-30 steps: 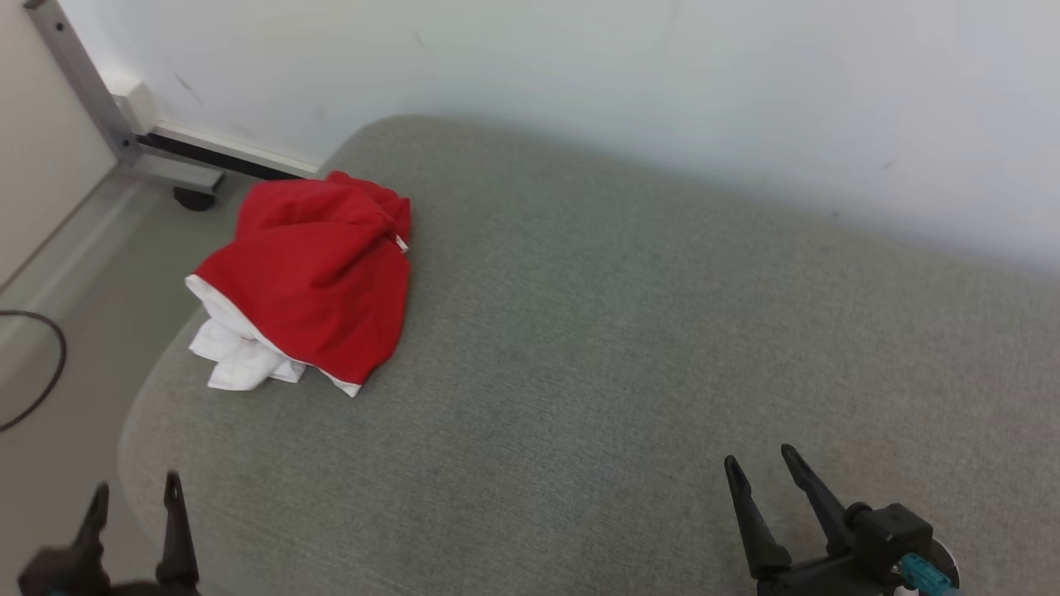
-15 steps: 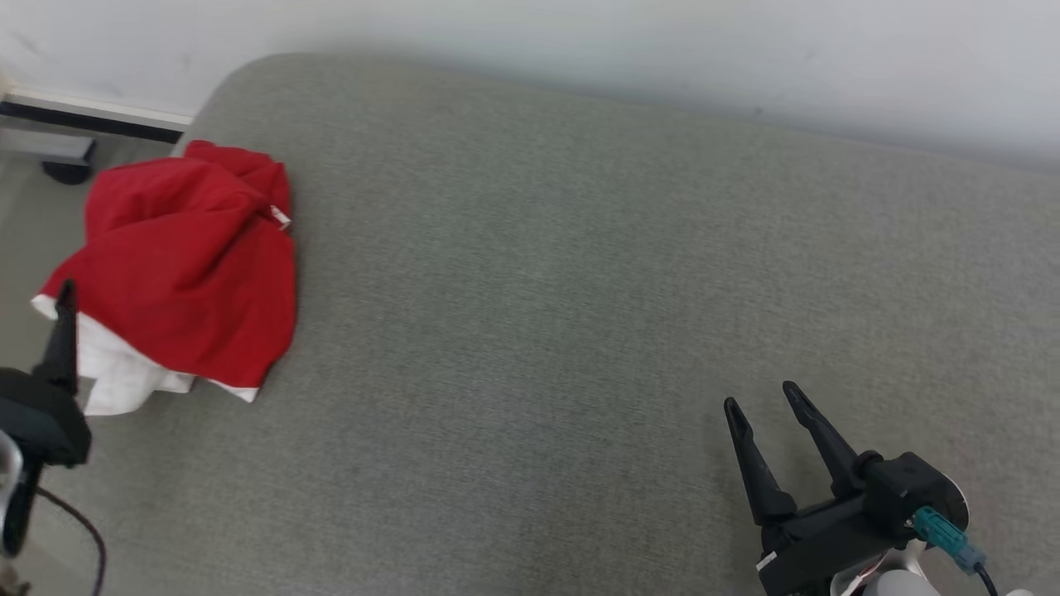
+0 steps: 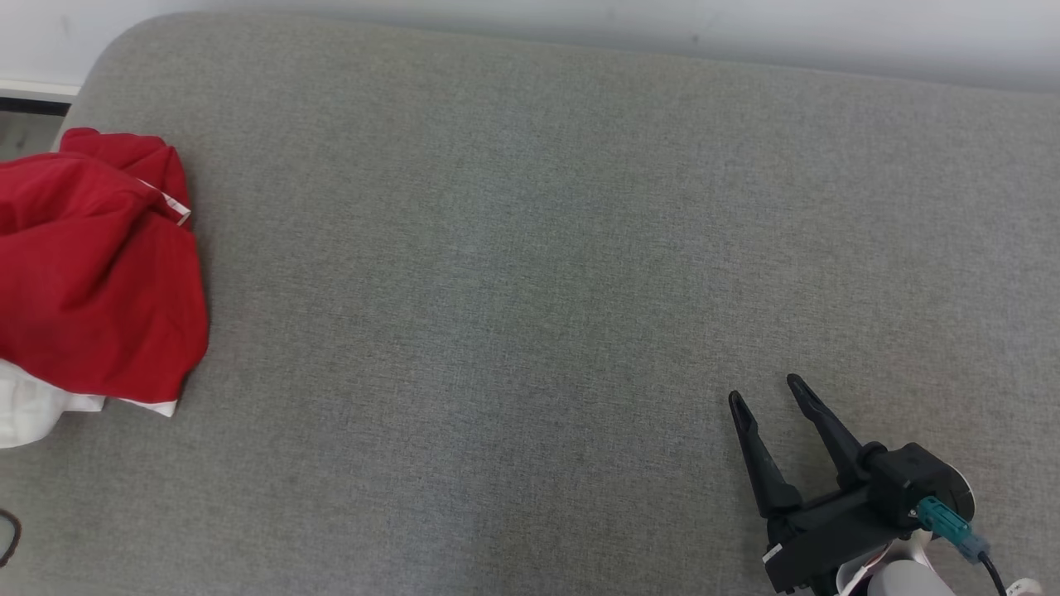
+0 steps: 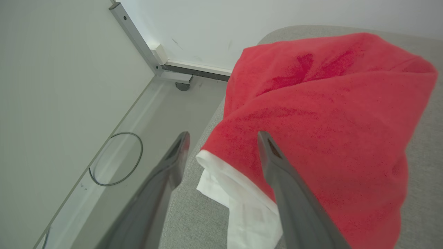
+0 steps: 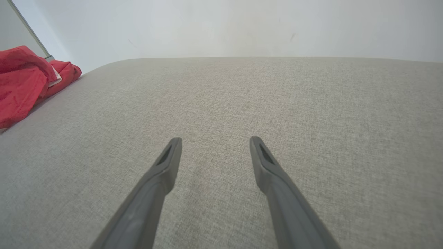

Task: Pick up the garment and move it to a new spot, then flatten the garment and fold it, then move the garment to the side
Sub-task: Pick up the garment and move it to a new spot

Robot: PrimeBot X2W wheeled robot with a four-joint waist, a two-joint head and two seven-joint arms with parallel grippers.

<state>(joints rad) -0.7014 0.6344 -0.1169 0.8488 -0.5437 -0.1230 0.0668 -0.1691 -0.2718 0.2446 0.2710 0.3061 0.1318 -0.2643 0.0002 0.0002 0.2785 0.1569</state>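
Garment [image 3: 91, 273] runs off the head view's left edge; left pincer [image 4: 223, 135] and right pincer [image 3: 764, 387] both spread.

Garment [image 3: 91, 273] lies on the cushion's [image 3: 530, 248] left end.

A broad grey woven-fabric cushion with a rounded corner [image 3: 530, 248] sits against a plain white wall [image 5: 221, 24] in even light. Beside it, on smooth pale grey floor [image 4: 162, 107], a thin dark cable loop [image 4: 117, 132] lies near a slanting silver metal frame leg [image 4: 135, 34] and a beige side panel [image 4: 52, 86].
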